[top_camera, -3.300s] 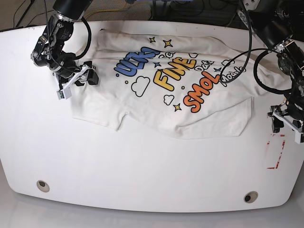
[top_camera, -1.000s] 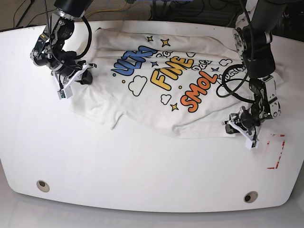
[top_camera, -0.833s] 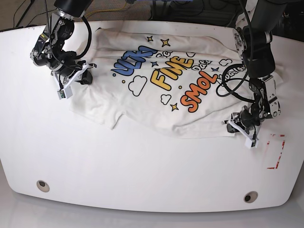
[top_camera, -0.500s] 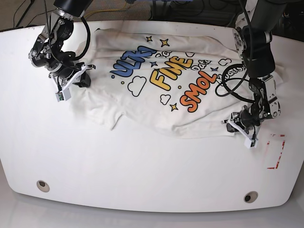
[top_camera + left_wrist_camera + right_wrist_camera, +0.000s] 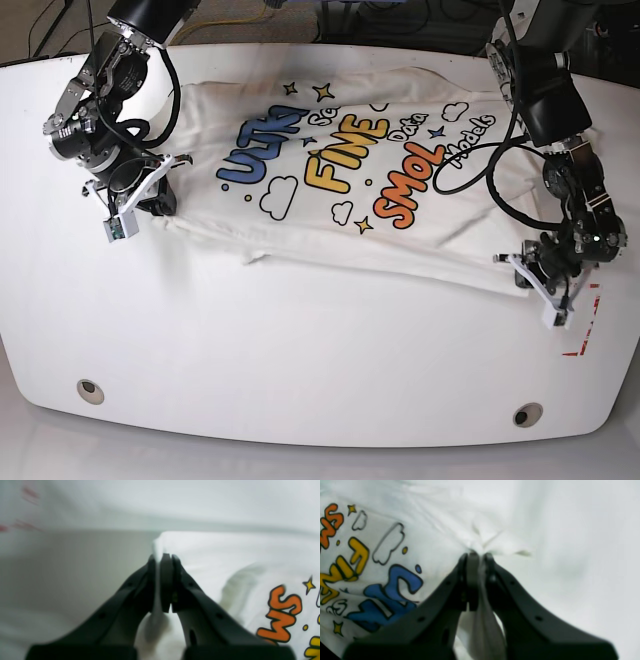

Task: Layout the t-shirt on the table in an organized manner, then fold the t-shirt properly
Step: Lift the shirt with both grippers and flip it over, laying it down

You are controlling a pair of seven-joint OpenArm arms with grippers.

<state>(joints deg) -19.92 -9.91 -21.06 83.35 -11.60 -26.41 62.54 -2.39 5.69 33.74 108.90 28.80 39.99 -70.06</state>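
Note:
The t-shirt [image 5: 350, 200] lies print-up on the table [image 5: 300, 360], stretched wide between my two grippers. In the base view, my right gripper [image 5: 160, 203] at the picture's left is shut on the shirt's left edge. My left gripper [image 5: 522, 274] at the picture's right is shut on the lower right corner of the hem. In the left wrist view the left gripper [image 5: 161, 556] pinches a white fold of the t-shirt [image 5: 225, 555]. In the right wrist view the right gripper [image 5: 477, 554] pinches bunched cloth of the t-shirt [image 5: 395, 555] beside the blue letters.
A red dashed mark [image 5: 581, 330] lies on the table just right of my left gripper. Two round grommet holes [image 5: 90, 388] [image 5: 527, 414] sit near the front edge. Cables and dark clutter run behind the table's far edge.
Both grippers have moved outward and toward the front edge with the cloth in them. The shirt has spread wider and flatter, and its lower hem now runs nearly straight.

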